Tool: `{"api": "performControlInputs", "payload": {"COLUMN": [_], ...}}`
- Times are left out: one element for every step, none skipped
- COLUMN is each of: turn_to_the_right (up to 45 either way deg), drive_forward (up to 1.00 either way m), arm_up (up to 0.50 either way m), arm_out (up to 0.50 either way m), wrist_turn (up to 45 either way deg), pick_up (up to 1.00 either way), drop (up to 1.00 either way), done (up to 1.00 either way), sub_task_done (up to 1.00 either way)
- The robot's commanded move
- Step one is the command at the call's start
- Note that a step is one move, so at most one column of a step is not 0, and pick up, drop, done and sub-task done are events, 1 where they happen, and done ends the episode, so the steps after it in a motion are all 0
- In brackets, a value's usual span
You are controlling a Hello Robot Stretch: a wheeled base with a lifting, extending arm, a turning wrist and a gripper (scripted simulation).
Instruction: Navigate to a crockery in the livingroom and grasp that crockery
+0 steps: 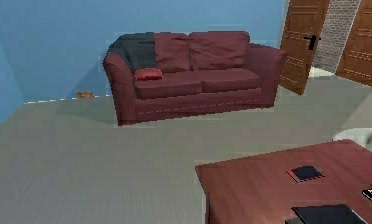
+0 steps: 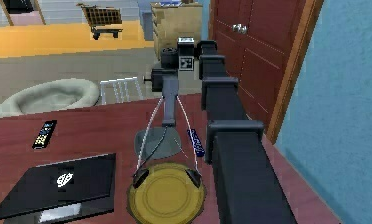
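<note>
Cut by the arm side view's bottom edge, the round yellow plate (image 2: 169, 205) and the black open laptop (image 2: 64, 185) on the dark red wooden tabletop (image 2: 94, 140); too small to name, an orange speck (image 1: 85, 96) on the grey floor (image 1: 54, 150); impossible to tell of the dark thin-fingered claw (image 2: 170, 178) whether holding anything.

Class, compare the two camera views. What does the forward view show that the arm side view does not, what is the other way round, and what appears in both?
Forward view: a red sofa with a dark blanket over one end, and a small dark flat thing on the table.
Arm side view: the arm, the gripper near a yellow dish, a grey beanbag and a shopping trolley.
Both: the table and the black laptop lying on it.
</note>
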Motion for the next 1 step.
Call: {"api": "performControlInputs", "payload": {"turn_to_the_right": [0.0], "drive_forward": [0.00], "arm_up": [0.00], "arm_out": [0.00], "wrist_turn": [45.0], "pick_up": [0.00], "drop": [0.00], "done": [0.00], "sub_task_done": [0.00]}}
